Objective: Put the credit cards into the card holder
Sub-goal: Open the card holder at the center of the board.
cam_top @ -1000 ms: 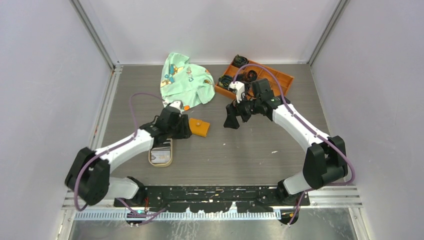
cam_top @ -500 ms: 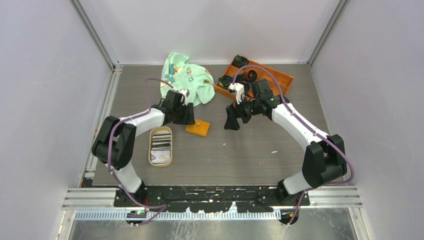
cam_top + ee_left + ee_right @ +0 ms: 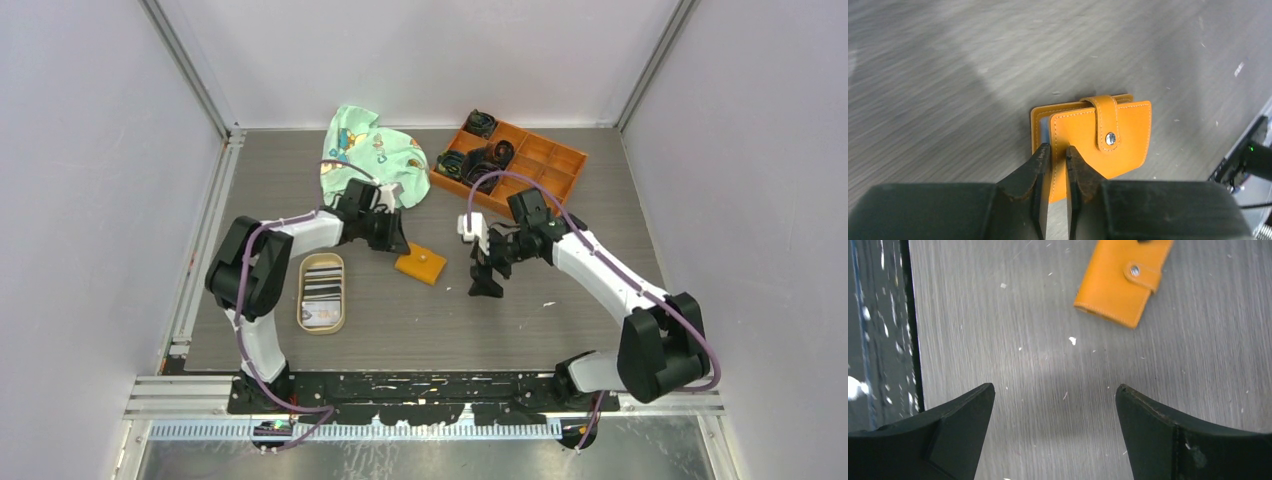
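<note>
The card holder is a small orange wallet, snapped closed, lying near the table's middle. It also shows in the left wrist view and the right wrist view. My left gripper is shut on the wallet's left edge, pinching its front flap. My right gripper is open and empty, just right of the wallet, over bare table. Several credit cards lie stacked in a tan oval dish to the left of the wallet.
A green printed cloth lies at the back left of centre. A larger orange compartmented tray with dark items stands at the back right. Metal rails run along the table's left and near edges.
My left gripper has carried the card holder rightward toward the middle. My right gripper has moved nearer and down, to just right of the wallet.
</note>
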`<state>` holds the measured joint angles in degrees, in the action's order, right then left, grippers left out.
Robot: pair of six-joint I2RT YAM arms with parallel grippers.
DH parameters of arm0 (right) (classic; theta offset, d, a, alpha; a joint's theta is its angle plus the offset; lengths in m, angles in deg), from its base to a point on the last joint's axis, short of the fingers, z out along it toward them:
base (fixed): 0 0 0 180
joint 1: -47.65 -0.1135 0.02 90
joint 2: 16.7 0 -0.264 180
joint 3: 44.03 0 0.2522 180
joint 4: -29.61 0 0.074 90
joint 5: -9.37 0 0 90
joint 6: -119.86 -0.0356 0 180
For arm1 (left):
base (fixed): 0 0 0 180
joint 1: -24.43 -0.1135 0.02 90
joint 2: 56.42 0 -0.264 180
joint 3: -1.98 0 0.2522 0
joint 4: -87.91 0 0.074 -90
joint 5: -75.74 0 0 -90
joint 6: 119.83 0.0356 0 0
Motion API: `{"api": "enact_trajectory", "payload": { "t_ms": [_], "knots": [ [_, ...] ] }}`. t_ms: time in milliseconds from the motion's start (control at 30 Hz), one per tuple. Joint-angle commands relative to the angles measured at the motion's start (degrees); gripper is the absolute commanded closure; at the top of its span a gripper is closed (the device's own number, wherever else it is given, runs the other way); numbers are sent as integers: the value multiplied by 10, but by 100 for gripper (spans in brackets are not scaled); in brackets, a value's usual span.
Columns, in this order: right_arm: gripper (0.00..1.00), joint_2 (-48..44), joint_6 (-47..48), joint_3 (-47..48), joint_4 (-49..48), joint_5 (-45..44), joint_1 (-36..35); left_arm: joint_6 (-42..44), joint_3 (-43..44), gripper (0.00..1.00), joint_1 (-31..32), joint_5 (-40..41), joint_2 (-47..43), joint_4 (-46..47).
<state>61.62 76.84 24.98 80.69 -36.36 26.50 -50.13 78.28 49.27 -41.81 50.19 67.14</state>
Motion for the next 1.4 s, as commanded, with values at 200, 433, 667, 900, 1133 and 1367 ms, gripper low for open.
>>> {"api": "enact_trajectory", "payload": {
  "t_ms": [200,433,667,900,1133,1367],
  "knots": [
    [14,0,398,-49,59,17,-11,22,45,90,141,-86,52,60],
    [33,69,392,-20,90,-18,-31,7,41,93,175,-100,73,103],
    [41,105,389,-7,101,-62,-54,3,31,95,178,-107,76,123],
    [50,132,355,5,88,-90,-67,3,31,96,180,-121,83,135],
    [62,150,356,10,96,-122,-71,9,40,97,183,-129,93,136],
    [80,143,380,3,105,-154,-71,21,40,98,182,-126,95,130]
  ]
}}
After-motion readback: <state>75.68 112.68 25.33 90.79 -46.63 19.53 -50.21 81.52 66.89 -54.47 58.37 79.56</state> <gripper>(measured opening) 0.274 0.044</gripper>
